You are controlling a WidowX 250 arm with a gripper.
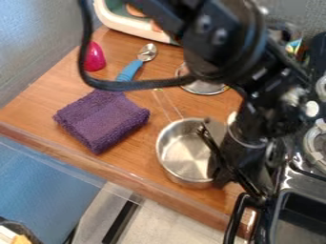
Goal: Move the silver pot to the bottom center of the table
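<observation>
Think of the view as a clock. The silver pot point(180, 161) stands upright on the brown wood table point(38, 102), a bit out from the middle toward 5 o'clock, near the table's front edge. It is round and shiny inside, and its thin, see-through handle point(167, 105) points toward 11 o'clock from the pot. The black robot arm point(226, 40) comes in from the top, between 12 and 1 o'clock. Its black gripper point(224, 164) is at about 4 to 5 o'clock and covers part of the pot's right side. I can't tell if the gripper is open or shut, or if it touches the pot. A black cord point(137, 86) makes a big loop from the top, over toward 11 o'clock, and back to the arm. At 9 o'clock lies a folded purple cloth point(102, 119), apart from the pot. A spoon point(130, 69) with a blue handle lies between 11 and 12 o'clock, with its bowl pointing up and away from the cloth. A hot pink thing point(94, 57) sits at 11 o'clock. A round metal thing point(205, 87) lies at 1 o'clock, partly behind the arm. The toy stove point(299, 172) is at 3 to 4 o'clock, and a black tray point(278, 228) is between 4 and 5 o'clock.
</observation>
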